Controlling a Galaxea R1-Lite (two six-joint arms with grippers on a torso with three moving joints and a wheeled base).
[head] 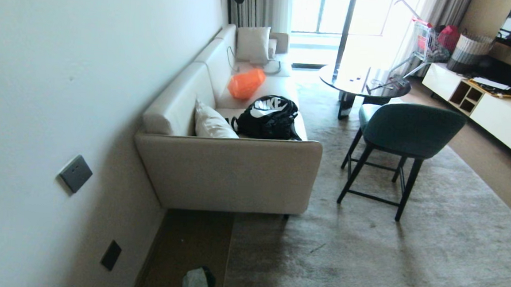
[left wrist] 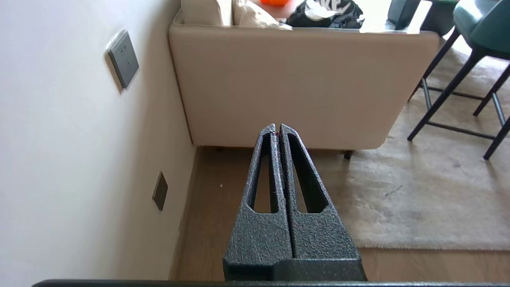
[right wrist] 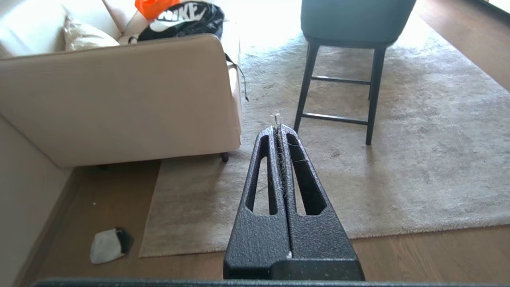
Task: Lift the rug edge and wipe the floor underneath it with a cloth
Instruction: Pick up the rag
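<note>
Both grippers closed, empty: left gripper [left wrist: 277, 126], right gripper [right wrist: 277, 127], neither visible from head. Cloth [right wrist: 106, 245] on wood floor [right wrist: 99, 187] beside rug corner [right wrist: 148, 249], near sofa [head: 236, 173]; seen in right wrist and head views, missing from left wrist view.

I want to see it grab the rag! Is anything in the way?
Nothing visible blocks it. The cloth lies alone on the bare floor, beside the rug edge. The shut right end effector is well short of it.
</note>
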